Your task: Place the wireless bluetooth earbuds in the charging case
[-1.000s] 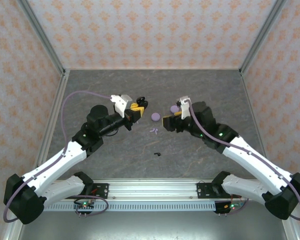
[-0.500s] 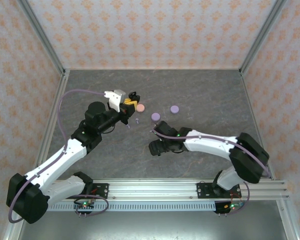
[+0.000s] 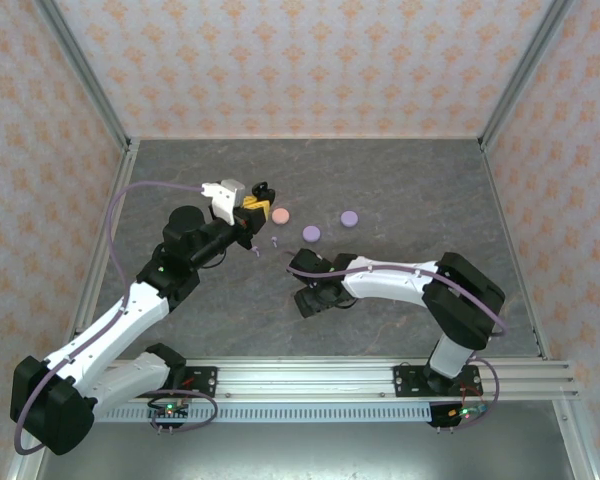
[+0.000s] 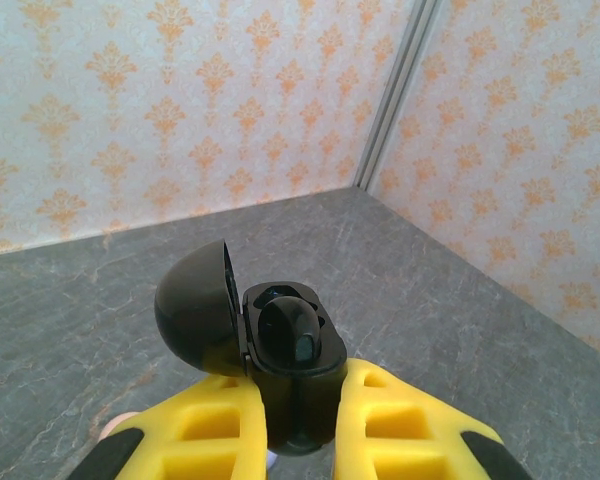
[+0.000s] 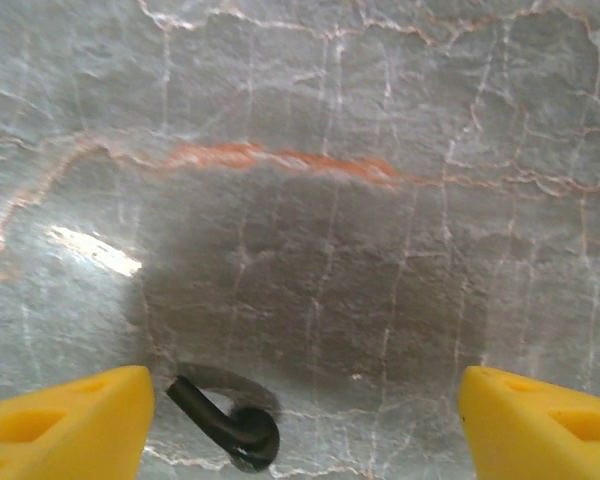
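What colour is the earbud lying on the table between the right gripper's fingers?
Black earbud; the right wrist view shows it best.

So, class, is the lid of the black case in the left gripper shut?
No: the lid of the black case stands hinged open.

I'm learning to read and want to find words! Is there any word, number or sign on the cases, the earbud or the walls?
No text can be read anywhere.
The black charging case: plain, no logo seen.
The pink round case and the lilac round cases: they look blank, but are too small to be sure.
The black earbud: no marking.
The wallpaper: only an orange ornament pattern, no letters.
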Controlling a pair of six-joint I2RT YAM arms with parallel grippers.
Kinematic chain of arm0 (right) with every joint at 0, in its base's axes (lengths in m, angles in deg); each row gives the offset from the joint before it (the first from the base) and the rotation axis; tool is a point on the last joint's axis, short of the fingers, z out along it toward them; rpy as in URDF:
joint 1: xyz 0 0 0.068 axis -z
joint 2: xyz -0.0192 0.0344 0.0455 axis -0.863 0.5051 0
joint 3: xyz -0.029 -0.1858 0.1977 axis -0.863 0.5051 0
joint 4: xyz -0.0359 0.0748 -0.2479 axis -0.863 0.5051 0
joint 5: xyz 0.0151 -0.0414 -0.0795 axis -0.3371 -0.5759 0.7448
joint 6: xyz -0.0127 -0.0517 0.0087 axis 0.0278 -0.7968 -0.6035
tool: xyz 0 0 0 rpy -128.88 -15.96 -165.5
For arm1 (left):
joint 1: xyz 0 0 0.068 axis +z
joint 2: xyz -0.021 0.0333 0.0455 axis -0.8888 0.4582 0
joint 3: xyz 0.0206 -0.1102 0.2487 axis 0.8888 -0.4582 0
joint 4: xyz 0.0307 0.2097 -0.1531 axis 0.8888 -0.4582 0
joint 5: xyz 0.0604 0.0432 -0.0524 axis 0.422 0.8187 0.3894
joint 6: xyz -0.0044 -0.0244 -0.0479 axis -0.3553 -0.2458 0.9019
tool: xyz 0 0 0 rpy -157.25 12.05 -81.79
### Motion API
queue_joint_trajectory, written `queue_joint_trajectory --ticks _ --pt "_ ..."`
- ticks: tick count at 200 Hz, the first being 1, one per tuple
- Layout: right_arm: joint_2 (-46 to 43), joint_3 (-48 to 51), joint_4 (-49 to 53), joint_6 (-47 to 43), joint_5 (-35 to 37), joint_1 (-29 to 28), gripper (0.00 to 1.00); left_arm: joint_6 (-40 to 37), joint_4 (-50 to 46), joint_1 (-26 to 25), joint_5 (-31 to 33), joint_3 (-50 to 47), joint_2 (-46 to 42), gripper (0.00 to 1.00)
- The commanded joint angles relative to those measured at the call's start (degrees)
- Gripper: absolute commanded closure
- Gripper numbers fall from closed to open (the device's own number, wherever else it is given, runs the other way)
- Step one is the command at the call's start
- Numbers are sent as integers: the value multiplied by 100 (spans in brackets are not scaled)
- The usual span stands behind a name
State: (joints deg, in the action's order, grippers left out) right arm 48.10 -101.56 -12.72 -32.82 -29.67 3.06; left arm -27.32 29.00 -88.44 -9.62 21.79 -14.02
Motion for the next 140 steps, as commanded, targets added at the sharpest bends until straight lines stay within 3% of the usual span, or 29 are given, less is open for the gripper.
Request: queue_joint_trajectory --ticks 1,87,140 --pt "79 -41 428 76 199 -35 21 5 32 58 98 -26 -83 100" --pt "-128 118 709 200 198 -32 24 -2 15 59 103 -48 -110 100" --pt "-281 -183 313 196 238 -29 16 6 7 70 85 -47 -134 100"
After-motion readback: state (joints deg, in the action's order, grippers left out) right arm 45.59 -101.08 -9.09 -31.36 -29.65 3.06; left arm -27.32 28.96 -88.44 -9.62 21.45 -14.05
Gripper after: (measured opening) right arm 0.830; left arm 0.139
